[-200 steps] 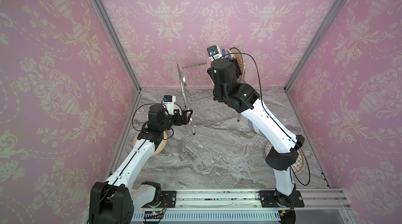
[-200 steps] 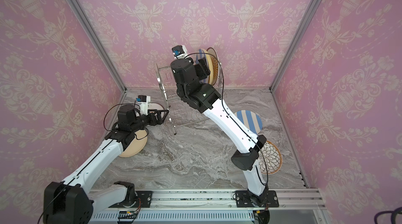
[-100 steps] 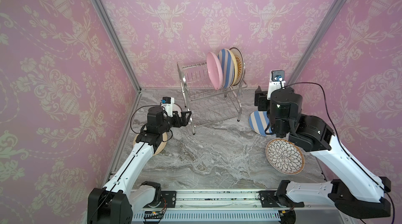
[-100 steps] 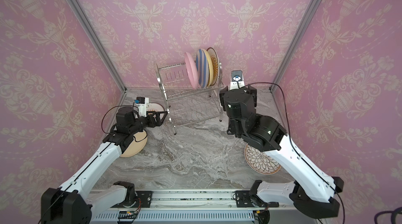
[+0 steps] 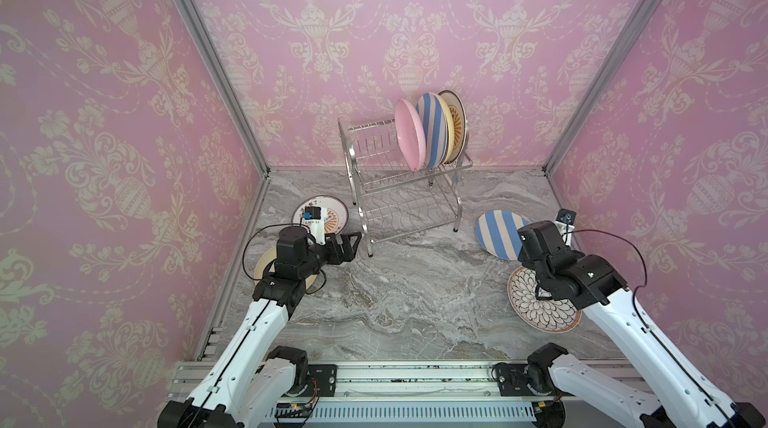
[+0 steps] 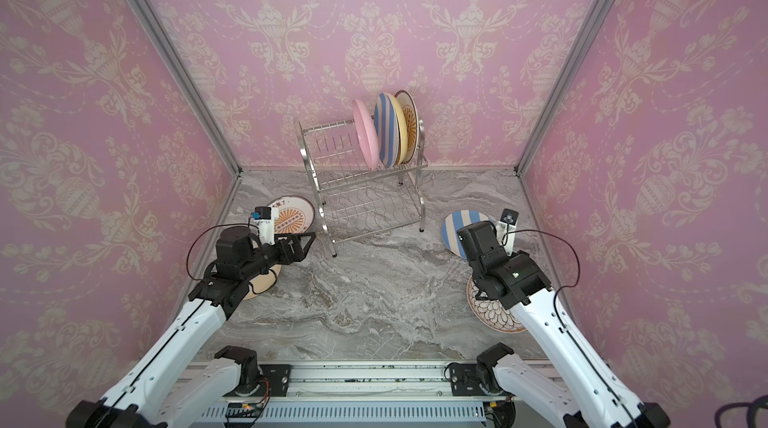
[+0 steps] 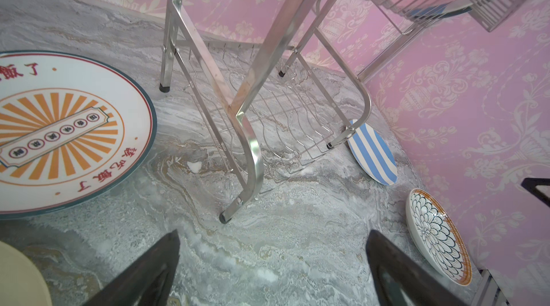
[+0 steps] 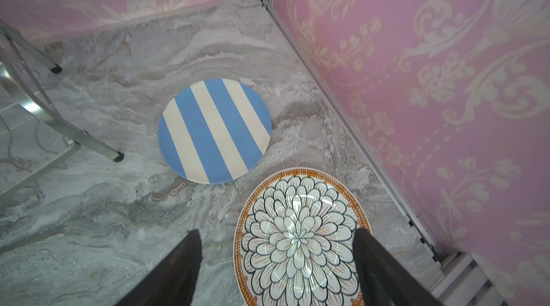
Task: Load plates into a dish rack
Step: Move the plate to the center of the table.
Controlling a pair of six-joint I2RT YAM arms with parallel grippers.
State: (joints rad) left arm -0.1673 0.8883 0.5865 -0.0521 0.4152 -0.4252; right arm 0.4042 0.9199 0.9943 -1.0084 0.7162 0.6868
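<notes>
Right wrist view: our right fingers (image 8: 178, 268) spread empty toward the petal plate (image 8: 300, 242).
Left fingers (image 7: 148, 274): spread, empty.
Plate: we judge it stiff, slick, breakable.
Hold: its rim (image 8: 297, 171).

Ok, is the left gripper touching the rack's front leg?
Apart. The left wrist view shows the left gripper open, with bare tabletop between its fingers and the nearest foot of the rack.

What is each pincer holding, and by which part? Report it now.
Nothing is held. The left pincer is open over the tabletop; the right pincer is open over the black-petal plate, not closed on it.
</notes>
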